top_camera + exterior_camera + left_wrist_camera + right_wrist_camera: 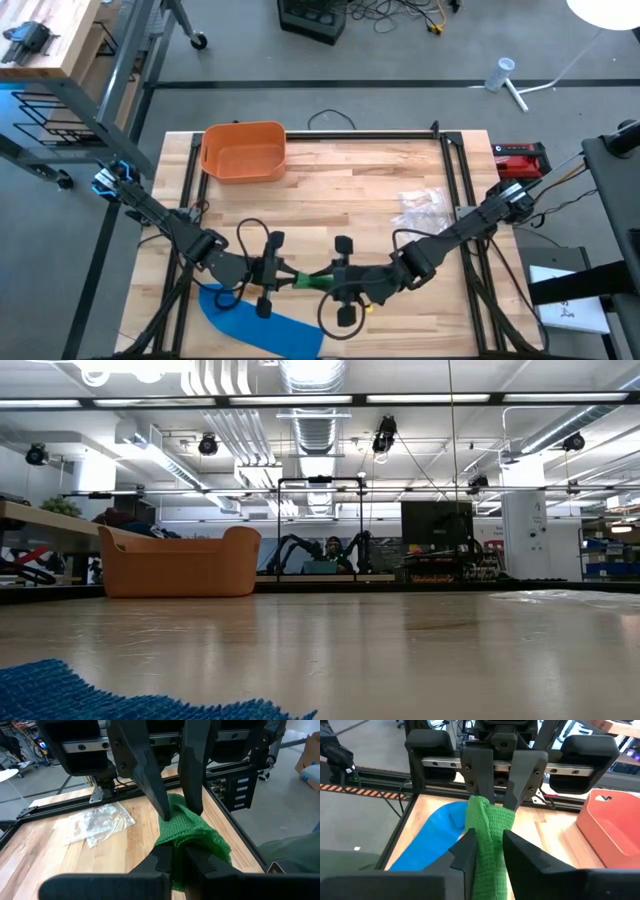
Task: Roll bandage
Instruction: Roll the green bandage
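The blue cloth runs off the low view's bottom edge. Both arms hide most of the green bandage from above. The clear bag's contents are too small to tell.

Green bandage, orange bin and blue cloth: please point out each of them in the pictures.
green bandage (pixel 487 827), right wrist view, on its bunched upper fold.
orange bin (pixel 243 152), high view, on its inner floor.
blue cloth (pixel 255 322), high view, on its flat middle.
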